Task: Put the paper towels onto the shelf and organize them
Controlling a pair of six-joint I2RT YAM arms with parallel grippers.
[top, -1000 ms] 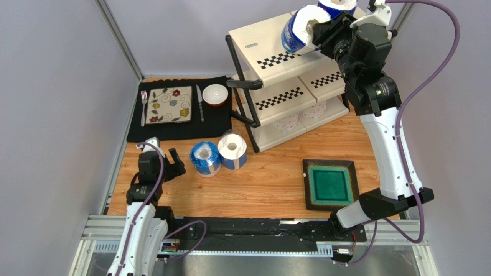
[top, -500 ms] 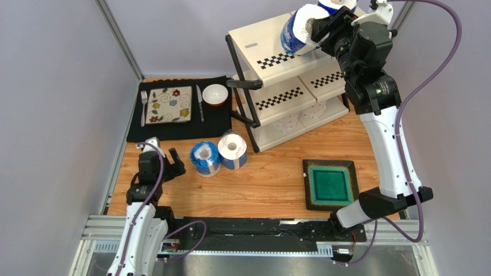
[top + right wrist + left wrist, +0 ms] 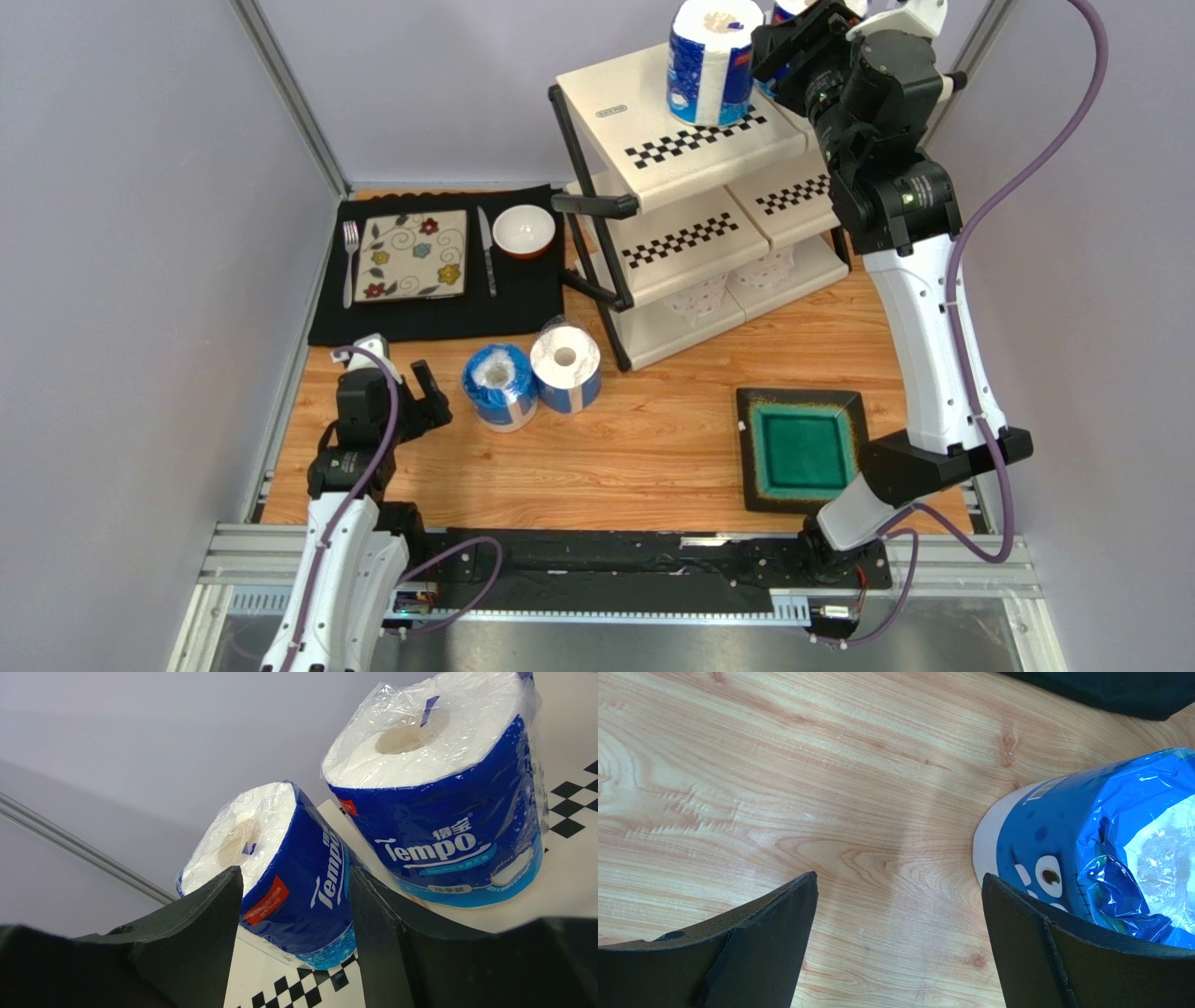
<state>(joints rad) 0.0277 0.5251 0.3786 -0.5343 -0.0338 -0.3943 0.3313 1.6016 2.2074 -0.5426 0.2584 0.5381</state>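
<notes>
The shelf (image 3: pixel 659 119) stands at the back right. A blue-wrapped paper towel roll (image 3: pixel 709 63) stands upright on its top tier, and a second one (image 3: pixel 811 9) stands behind my right gripper (image 3: pixel 780 51). The right gripper is open and holds nothing. In the right wrist view the gripper (image 3: pixel 295 875) frames the farther roll (image 3: pixel 281 861), the nearer roll (image 3: pixel 442 791) is to the right, and both stand on the shelf top (image 3: pixel 561 889). Two more blue-wrapped rolls (image 3: pixel 501 387) (image 3: pixel 565 367) stand on the table. My left gripper (image 3: pixel 400 396) (image 3: pixel 898 882) is open beside one of them (image 3: pixel 1088 847).
A green square tray (image 3: pixel 802 448) lies on the wooden table at front right. A black placemat (image 3: pixel 435 301) at the back left holds a patterned plate (image 3: pixel 413 255), bowl (image 3: pixel 523 228), fork (image 3: pixel 349 259) and knife (image 3: pixel 485 249). White embossed rolls (image 3: pixel 730 291) show partly on the bottom tier.
The right gripper let go of the tilted roll, which now stands upright on the top tier. The gripper is still right by the rolls. The left arm has not moved.
</notes>
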